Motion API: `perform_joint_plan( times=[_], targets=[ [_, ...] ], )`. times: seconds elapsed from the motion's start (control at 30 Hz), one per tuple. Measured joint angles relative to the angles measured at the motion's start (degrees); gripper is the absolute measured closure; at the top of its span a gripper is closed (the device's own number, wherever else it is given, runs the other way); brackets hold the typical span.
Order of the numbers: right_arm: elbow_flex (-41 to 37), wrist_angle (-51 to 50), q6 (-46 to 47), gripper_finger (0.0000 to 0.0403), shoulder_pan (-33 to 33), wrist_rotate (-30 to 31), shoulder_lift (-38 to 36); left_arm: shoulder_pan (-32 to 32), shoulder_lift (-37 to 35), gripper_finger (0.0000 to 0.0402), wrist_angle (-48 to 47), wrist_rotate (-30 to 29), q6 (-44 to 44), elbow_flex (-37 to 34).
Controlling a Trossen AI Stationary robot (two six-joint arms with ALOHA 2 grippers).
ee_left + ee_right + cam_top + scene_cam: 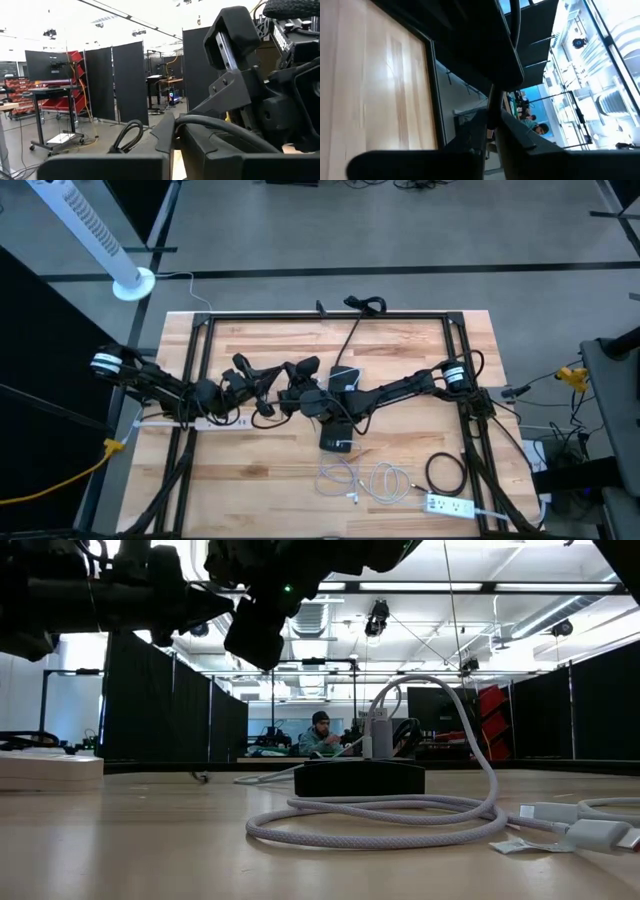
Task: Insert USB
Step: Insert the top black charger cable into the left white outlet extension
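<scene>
Both grippers meet above the table's middle, left of a black box (337,438) that lies flat on the wood with a pale cable (400,815) looped round it. My left gripper (262,387) and my right gripper (296,388) face each other, both lifted off the table. A thin black cable (215,122) runs out from the left fingertips, and a black cable (514,30) runs to the right fingertips. Whether it is the same cable cannot be told. Both grippers look shut on it. The plug itself is hidden. My left gripper pinches the black cable (181,120) between its two fingers, at their free ends. The fingers are about level and come from the table's left. The cable curves away toward the other arm, clear of the table. My right gripper pinches a thin dark cable end (491,131) between its two fingers. The fingers come roughly level from the table's right, and the cable runs away past them, clear of the table.
The black box (345,377) lies under the right arm. White cables (365,480), a black coil (445,473) and a white power strip (450,505) lie at the near right. Another white strip (215,421) lies under the left arm. A black frame (330,317) borders the table.
</scene>
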Motion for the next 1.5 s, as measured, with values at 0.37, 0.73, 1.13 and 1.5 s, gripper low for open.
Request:
perform_joint_plan(
  times=[0.37, 0.73, 1.13, 1.5],
  targets=[
    [-0.1, -17.0, 17.4, 0.0258, 0.7, -11.7, -3.8, -2.6, -9.7, 0.04, -5.5, 2.0, 3.3, -5.1],
    [0.1, -26.4, 40.8, 0.0169, -5.3, -52.4, -10.3, -2.6, -21.7, 0.0401, -31.2, 26.3, -5.1, -5.4],
    [0.1, -29.1, 55.1, 0.017, -7.8, -69.0, -10.3, -2.5, -20.4, 0.0401, -38.3, 26.7, -5.9, -0.6],
    [0.1, -31.1, 59.8, 0.0257, -7.8, -69.0, -9.9, -2.5, -19.7, 0.0401, -37.5, 26.7, -6.8, -0.2]
  ],
)
